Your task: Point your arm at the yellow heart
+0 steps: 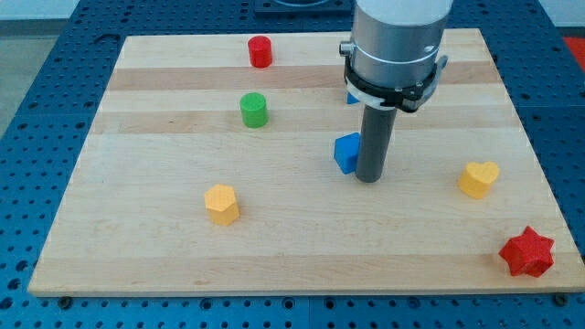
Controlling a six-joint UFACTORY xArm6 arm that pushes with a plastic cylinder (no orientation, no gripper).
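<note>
The yellow heart [479, 179] lies on the wooden board [137, 219] at the view's right, below mid-height. My tip [368, 179] rests on the board near the middle, well to the left of the heart. A blue block [346, 152] sits right beside the rod, on its left, touching or nearly touching it.
A red cylinder [260, 51] stands at the view's top, a green cylinder [253, 110] below it. A yellow hexagonal block [221, 203] lies at lower left. A red star [527, 253] sits at the bottom right corner. Another blue block [352, 95] peeks out behind the arm.
</note>
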